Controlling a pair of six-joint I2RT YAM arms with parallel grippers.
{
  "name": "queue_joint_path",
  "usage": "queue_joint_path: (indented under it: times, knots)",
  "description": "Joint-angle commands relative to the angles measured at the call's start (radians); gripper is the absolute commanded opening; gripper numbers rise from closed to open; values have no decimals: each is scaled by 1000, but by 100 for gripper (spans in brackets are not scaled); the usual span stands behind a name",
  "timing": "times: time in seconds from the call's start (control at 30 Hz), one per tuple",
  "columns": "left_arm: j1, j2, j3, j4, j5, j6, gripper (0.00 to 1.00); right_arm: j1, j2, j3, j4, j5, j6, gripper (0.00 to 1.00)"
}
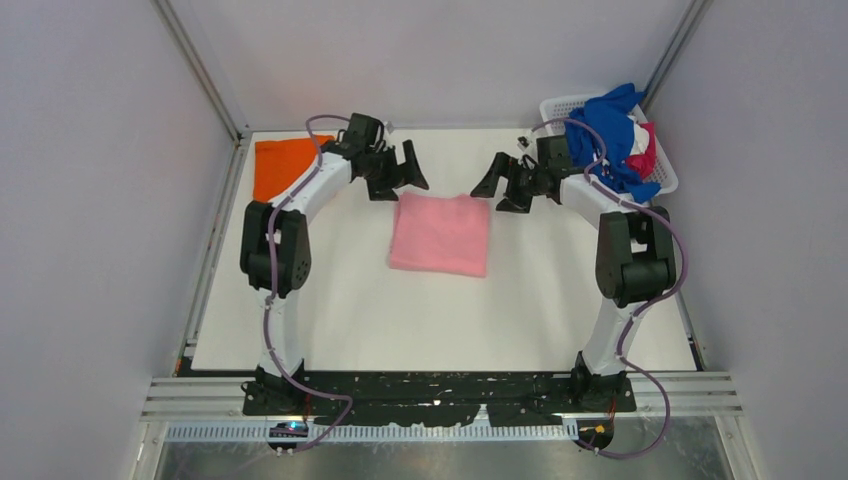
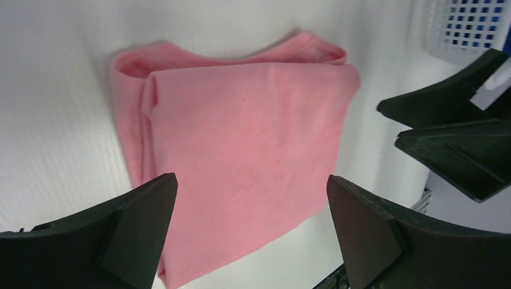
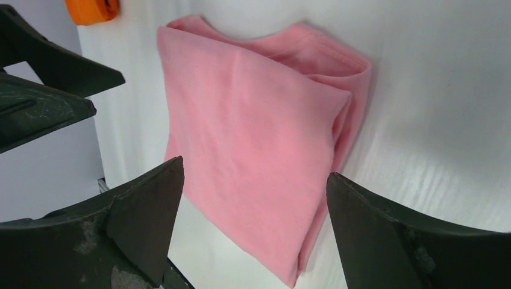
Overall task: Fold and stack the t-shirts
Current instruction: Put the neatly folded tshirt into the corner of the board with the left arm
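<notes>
White table (image 1: 330, 320), folded pink t-shirt (image 1: 441, 234)

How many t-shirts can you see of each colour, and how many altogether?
pink t-shirt: 1, folded, mid-table
orange t-shirt: 1, folded, far left corner
blue t-shirt: 1, in the basket
magenta t-shirt: 1, in the basket
white t-shirt: 1, in the basket
Total: 5, though the basket heap is bunched, so its count is a best guess.
</notes>
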Motion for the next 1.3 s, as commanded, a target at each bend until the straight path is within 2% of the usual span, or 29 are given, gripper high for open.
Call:
queue_joint_path:
  times: [0.0, 0.2, 0.37, 0.5, 0.73, 0.97, 1.07, 1.27]
  knots:
    - [-22, -11, 23, 150, 128, -53, 100, 17, -31, -25, 182, -132, 70, 95]
    - [-21, 160, 158, 46, 90, -81, 100, 27, 93, 9, 352, -186, 233, 95]
    - [-18, 241, 183, -9, 21, -99, 100, 29, 213, 55, 337, -132, 255, 95]
    - [-19, 254, 152, -43, 23, -101, 100, 30, 242, 43, 252, -51, 224, 95]
    - [-28, 83, -148, 3, 6, -74, 100, 56, 177, -75, 218, -25, 179, 95]
    - [-51, -167, -501, 106, -6, -81, 100, 129, -25, -323, 231, 12, 176, 95]
    - [-65, -273, -582, 133, -19, -87, 100, 168, -127, -393, 227, 40, 178, 95]
    - [-87, -460, -643, 122, -93, -81, 100, 190, -264, -387, 214, 70, 163, 95]
